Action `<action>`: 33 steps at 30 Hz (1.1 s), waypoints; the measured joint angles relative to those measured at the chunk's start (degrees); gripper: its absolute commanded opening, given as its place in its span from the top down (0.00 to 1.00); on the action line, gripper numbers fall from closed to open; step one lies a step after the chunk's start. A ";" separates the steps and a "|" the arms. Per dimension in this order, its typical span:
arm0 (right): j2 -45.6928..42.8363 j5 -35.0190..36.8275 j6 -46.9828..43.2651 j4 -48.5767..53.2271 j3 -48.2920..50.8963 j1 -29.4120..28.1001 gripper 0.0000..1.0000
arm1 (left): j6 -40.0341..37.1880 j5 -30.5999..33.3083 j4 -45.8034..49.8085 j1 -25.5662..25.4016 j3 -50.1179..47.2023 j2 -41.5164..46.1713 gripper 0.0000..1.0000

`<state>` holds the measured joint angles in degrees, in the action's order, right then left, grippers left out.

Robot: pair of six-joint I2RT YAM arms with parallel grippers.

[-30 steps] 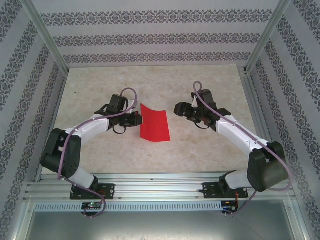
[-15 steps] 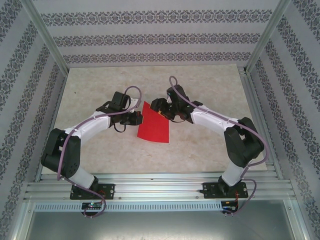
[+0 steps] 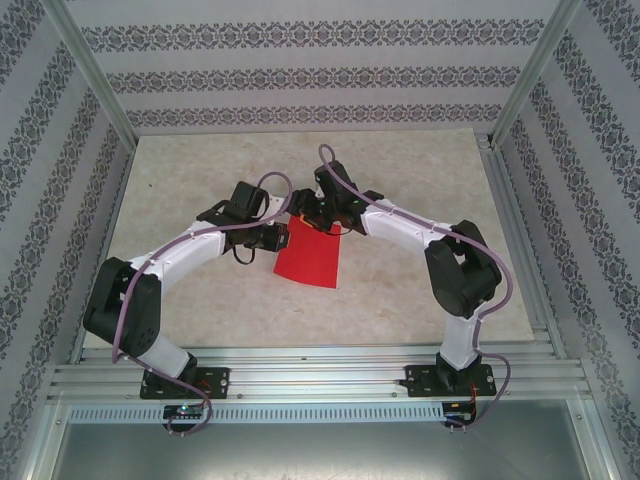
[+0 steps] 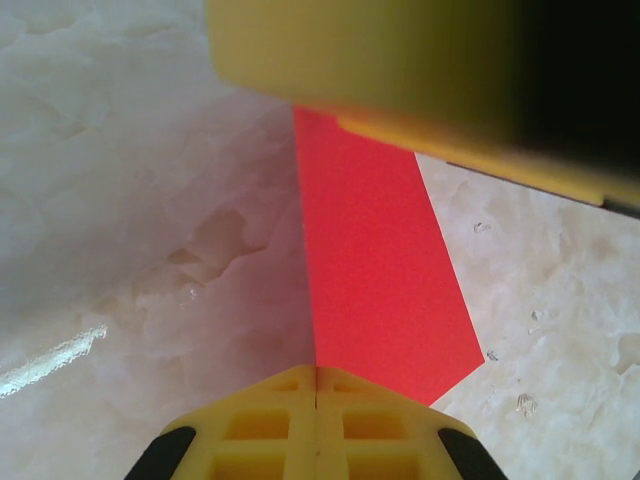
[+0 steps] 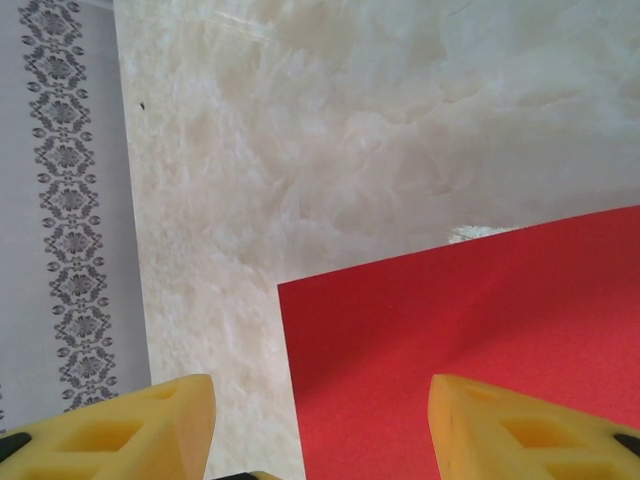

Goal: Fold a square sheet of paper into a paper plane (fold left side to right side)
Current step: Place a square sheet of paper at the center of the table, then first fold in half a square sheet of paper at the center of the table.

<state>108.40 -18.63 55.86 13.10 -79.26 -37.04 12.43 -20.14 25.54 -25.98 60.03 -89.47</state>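
The paper plane [image 3: 309, 257], a broad red sheet, is held up over the marble table [image 3: 420, 170]. The left gripper [image 4: 316, 378] has its fingers pressed together, tips at the paper's left edge. The right gripper [image 5: 320, 392] is spread apart, straddling the paper's far left corner.

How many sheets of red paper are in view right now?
1. The red paper is held up over mid-table, its left edge at the shut left fingers, one corner below the open right fingers. Any layer folded underneath would be hidden.
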 measured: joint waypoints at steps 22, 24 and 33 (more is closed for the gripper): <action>2.89 1.29 -3.28 9.20 -5.51 -0.85 0.62 | -3.65 6.88 4.20 -3.10 1.55 0.66 1.00; 2.99 1.36 -3.30 9.55 -5.51 -0.87 0.65 | -3.91 7.56 4.70 -3.32 1.66 0.66 1.00; 3.02 1.66 -3.30 10.34 -5.51 -1.22 0.71 | -4.42 9.99 6.08 -3.89 2.29 0.66 1.00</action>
<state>111.42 -16.97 52.56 23.44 -84.77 -38.26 8.01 -10.15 31.62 -29.87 62.33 -88.82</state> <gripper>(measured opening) 0.293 0.059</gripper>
